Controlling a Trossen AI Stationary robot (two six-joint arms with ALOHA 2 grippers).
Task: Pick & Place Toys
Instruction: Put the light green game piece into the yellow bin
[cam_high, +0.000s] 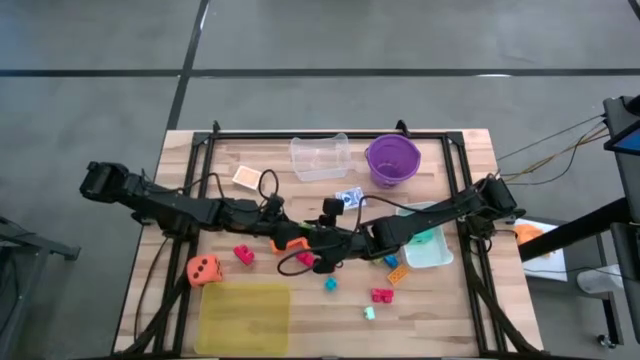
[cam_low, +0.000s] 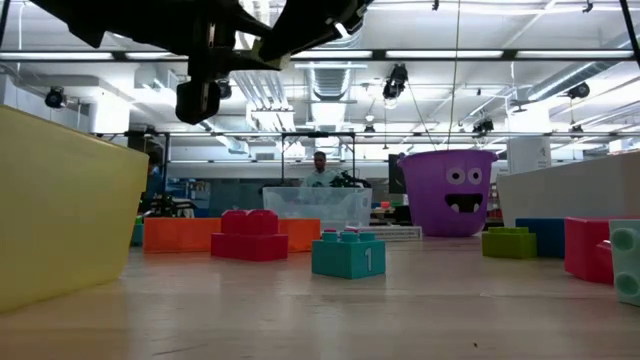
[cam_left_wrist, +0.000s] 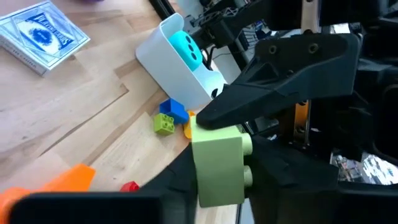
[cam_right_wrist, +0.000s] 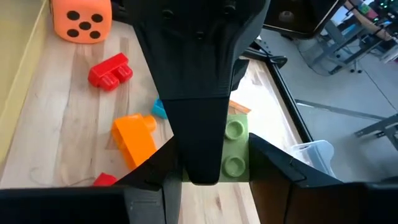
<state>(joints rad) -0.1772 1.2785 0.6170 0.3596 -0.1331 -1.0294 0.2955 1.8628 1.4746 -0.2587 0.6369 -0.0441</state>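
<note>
A light green brick (cam_left_wrist: 217, 158) hangs above the middle of the table, where my two grippers meet. My left gripper (cam_left_wrist: 222, 186) comes from the table's left and my right gripper (cam_right_wrist: 214, 171) from its right, and both are shut on the brick. In the high view the gripper bodies (cam_high: 318, 250) hide most of the brick. An orange wedge (cam_right_wrist: 134, 138) and a red brick (cam_right_wrist: 111, 70) lie on the table below. An orange die (cam_high: 203, 270) sits near the yellow tray (cam_high: 243, 315). A teal die (cam_left_wrist: 186, 50) lies in a white bin (cam_left_wrist: 171, 62). My left gripper pinches the green brick between its two fingers, one (cam_left_wrist: 177, 180) on the plain face and the other on the studded face (cam_left_wrist: 247, 177). The fingers come roughly level from the table's left. The brick is lifted clear of the table. My right gripper has one finger (cam_left_wrist: 267, 87) lying on the brick's upper side (cam_left_wrist: 214, 132). In its own wrist view the brick's studded face (cam_right_wrist: 235, 146) shows beside my finger (cam_right_wrist: 273, 165). The left arm's finger hides the other side. The fingers slant down from the table's right.
A clear tub (cam_high: 320, 157) and a purple bucket (cam_high: 392, 160) stand at the far edge, with card packs (cam_high: 247, 177) (cam_high: 349, 197) near them. Small bricks (cam_high: 330, 285) (cam_high: 381, 295) (cam_high: 243, 255) lie scattered toward the near edge. Cables loop under the arms.
</note>
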